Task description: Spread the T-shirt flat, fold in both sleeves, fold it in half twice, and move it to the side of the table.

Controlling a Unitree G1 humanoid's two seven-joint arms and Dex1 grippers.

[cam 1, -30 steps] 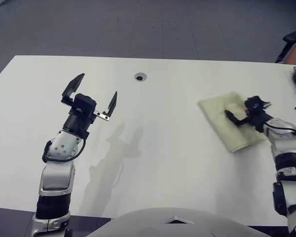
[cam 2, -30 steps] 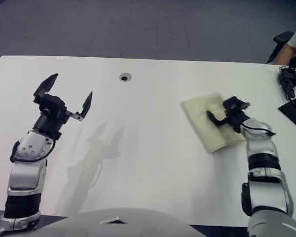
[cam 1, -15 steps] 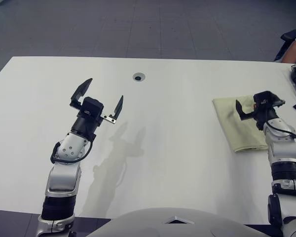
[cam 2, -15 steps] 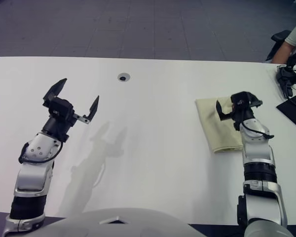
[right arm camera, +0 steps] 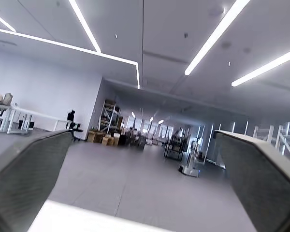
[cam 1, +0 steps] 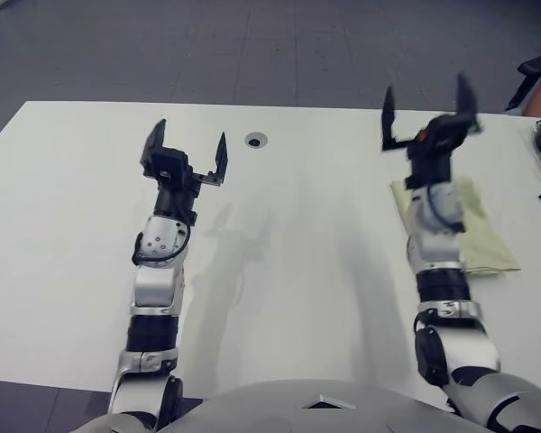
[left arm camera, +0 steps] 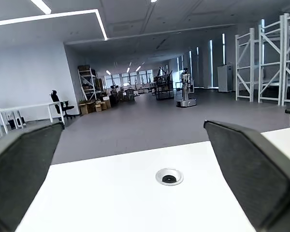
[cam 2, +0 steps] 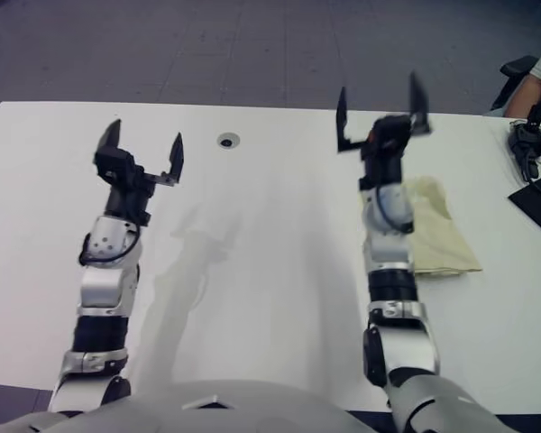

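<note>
While the right claw (cam 1: 426,108) stands raised at upper right and the left claw (cam 1: 191,135) at upper left, both spread wide, the pale yellow T-shirt (cam 1: 489,242) lies folded into a compact rectangle on the table (cam 1: 298,271), centre right.

We take the cable port (cam 1: 256,140), set in the table (cam 1: 325,271) toward its far edge, as our mark. Our left gripper (cam 1: 191,132) is held over the table just left of the port. Our right gripper (cam 1: 426,86) is raised well to the port's right. The T-shirt (cam 1: 485,242) lies on the table farther right of the port and nearer us. Beyond it, farthest right of the port, lie cables (cam 2: 530,144) and a flat object (cam 2: 539,203).
</note>
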